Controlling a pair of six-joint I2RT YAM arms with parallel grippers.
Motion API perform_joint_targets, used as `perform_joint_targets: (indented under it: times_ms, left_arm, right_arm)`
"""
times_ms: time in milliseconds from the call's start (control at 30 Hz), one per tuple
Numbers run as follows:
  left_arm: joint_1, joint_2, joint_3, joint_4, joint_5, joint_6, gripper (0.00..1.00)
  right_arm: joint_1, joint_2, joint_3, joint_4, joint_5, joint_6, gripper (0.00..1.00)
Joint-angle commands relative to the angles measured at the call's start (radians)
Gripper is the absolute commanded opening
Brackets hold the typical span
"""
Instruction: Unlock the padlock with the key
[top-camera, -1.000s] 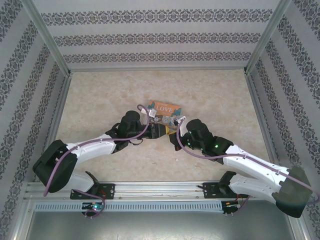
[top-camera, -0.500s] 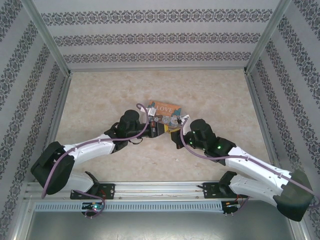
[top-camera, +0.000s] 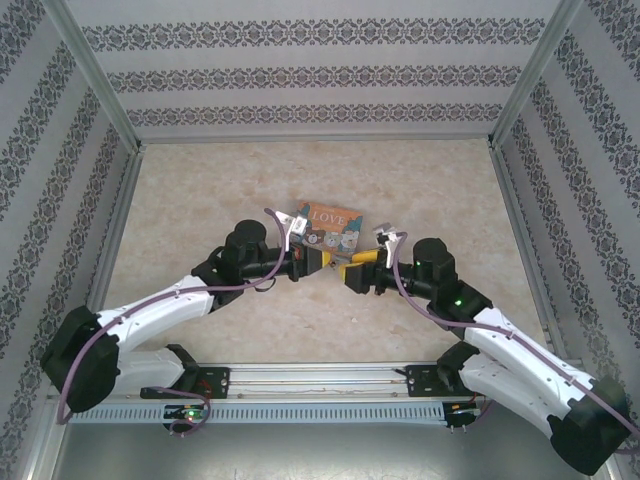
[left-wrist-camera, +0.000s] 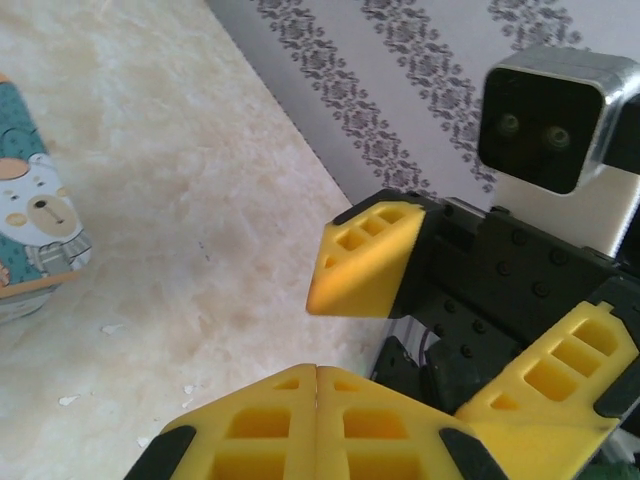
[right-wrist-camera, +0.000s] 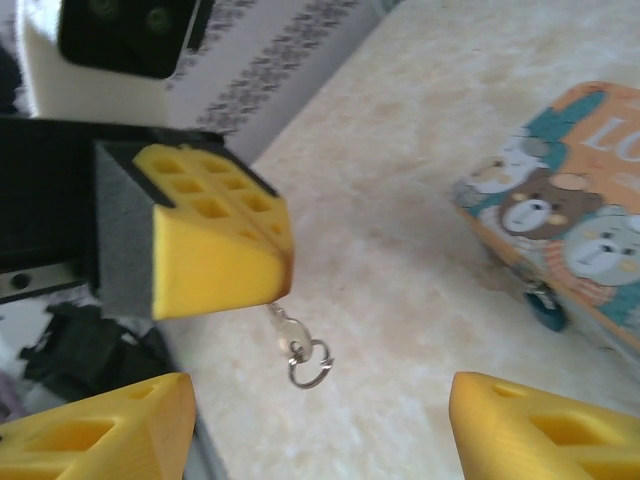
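The left pincer (left-wrist-camera: 316, 375) was closed on the key (right-wrist-camera: 283, 325), whose ring (right-wrist-camera: 310, 360) dangled over the bare table (right-wrist-camera: 400, 220). The right pincer (right-wrist-camera: 320, 398) stood wide open facing it. The padlock (right-wrist-camera: 545, 303) sat at the near edge of the tin (right-wrist-camera: 560, 210), with open table between it and the key.

In the right wrist view the key (right-wrist-camera: 283, 325) has its upper part hidden between the pressed-together fingers of the left gripper (right-wrist-camera: 272, 275), and the part hanging out with its ring (right-wrist-camera: 310, 360) is blurred. The padlock (right-wrist-camera: 545, 305) is a soft teal smudge half tucked under the near edge of the tin (right-wrist-camera: 560, 215), its shackle impossible to make out, and the tin runs off the right edge. In the left wrist view the tin is cut by the left edge, and from above key and padlock are too small to tell
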Motion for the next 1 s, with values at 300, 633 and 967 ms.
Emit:
perform_joint_targets:
  times_ms: [300, 633, 967]
  left_arm:
    - [0.009, -0.041, 0.034, -0.007, 0.121, 0.086, 0.0]
    - [0.011, -0.034, 0.034, -0.015, 0.119, 0.089, 0.0]
    - [0.011, -0.029, 0.037, -0.027, 0.115, 0.096, 0.0]
  right_arm:
    - [0.017, 0.073, 0.018, 0.137, -0.173, 0.019, 0.52]
    - [0.03, 0.1, 0.027, 0.158, -0.174, 0.026, 0.27]
    - [0.035, 0.099, 0.033, 0.158, -0.176, 0.023, 0.13]
